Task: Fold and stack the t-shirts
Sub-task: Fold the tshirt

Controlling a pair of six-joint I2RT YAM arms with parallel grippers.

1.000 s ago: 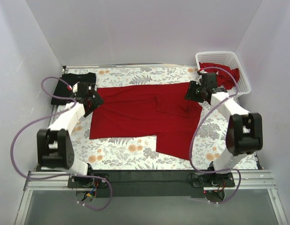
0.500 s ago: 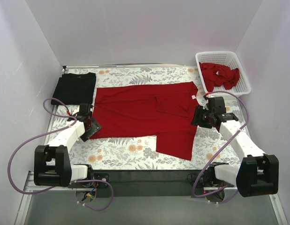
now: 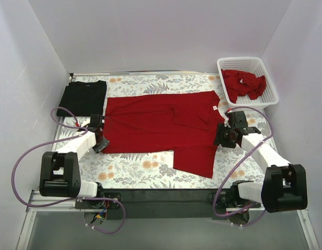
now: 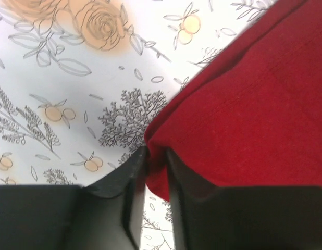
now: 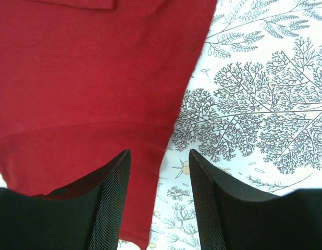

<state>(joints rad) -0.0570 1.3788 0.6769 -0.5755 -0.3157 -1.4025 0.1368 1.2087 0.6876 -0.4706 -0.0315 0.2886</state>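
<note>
A bright red t-shirt (image 3: 156, 122) lies spread flat across the middle of the floral tablecloth, with part of it folded over itself. My left gripper (image 3: 101, 143) is at its near left corner. In the left wrist view that gripper (image 4: 156, 162) is closing on the corner of the red cloth (image 4: 255, 94). My right gripper (image 3: 220, 138) is at the shirt's right edge. In the right wrist view it (image 5: 159, 156) stands open low over the cloth, with the red hem (image 5: 88, 67) running between its fingers. A black t-shirt (image 3: 83, 97) lies folded at the back left.
A white lattice basket (image 3: 239, 59) at the back right holds crumpled red t-shirts (image 3: 244, 83). White walls close in the table on three sides. Purple cables loop beside both arms.
Both arms have moved from the shirt's far corners toward the near edge. The left gripper is closing on the shirt's near left corner. The right gripper has stayed open.
</note>
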